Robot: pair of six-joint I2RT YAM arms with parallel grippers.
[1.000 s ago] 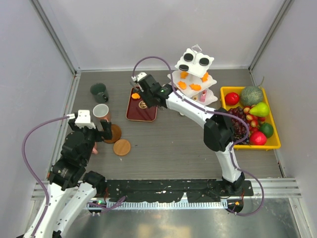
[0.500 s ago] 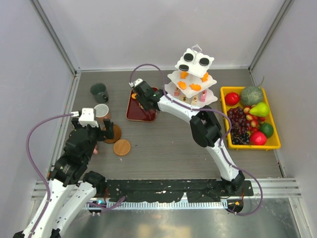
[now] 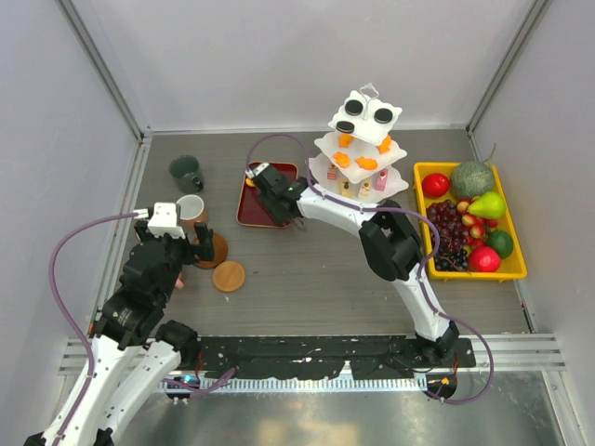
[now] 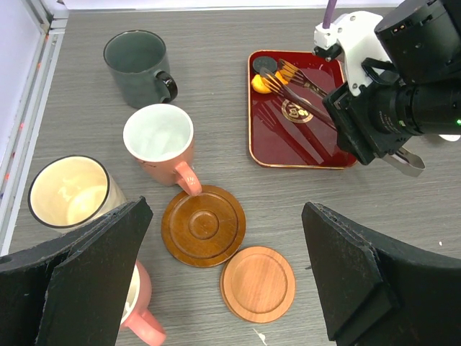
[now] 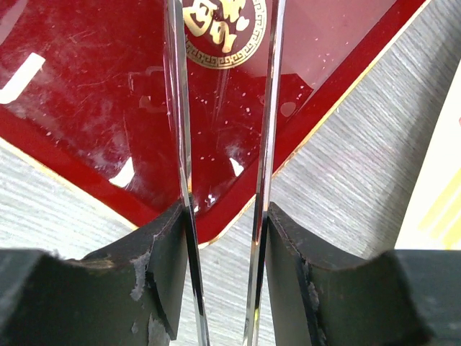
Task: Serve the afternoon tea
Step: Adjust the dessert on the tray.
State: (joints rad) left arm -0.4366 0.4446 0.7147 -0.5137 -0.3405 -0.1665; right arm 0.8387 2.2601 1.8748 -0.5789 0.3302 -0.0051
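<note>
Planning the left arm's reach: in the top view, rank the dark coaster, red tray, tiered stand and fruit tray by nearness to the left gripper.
1. Dark coaster, right beside the left gripper.
2. Red tray, centre-back.
3. Tiered stand, back right.
4. Fruit tray, far right.

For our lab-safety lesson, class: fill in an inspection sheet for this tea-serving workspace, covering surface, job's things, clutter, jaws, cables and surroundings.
Surface: grey wood-grain table.
Job's things: tiered stand holding sweets; four mugs and two coasters at left; an orange sweet on the red tray.
Clutter: yellow fruit tray at right.
Jaws: left jaws open above the mugs; right jaws closed on metal tongs over the red tray.
Cables: purple cable looping off each arm.
Surroundings: grey walls.
</note>
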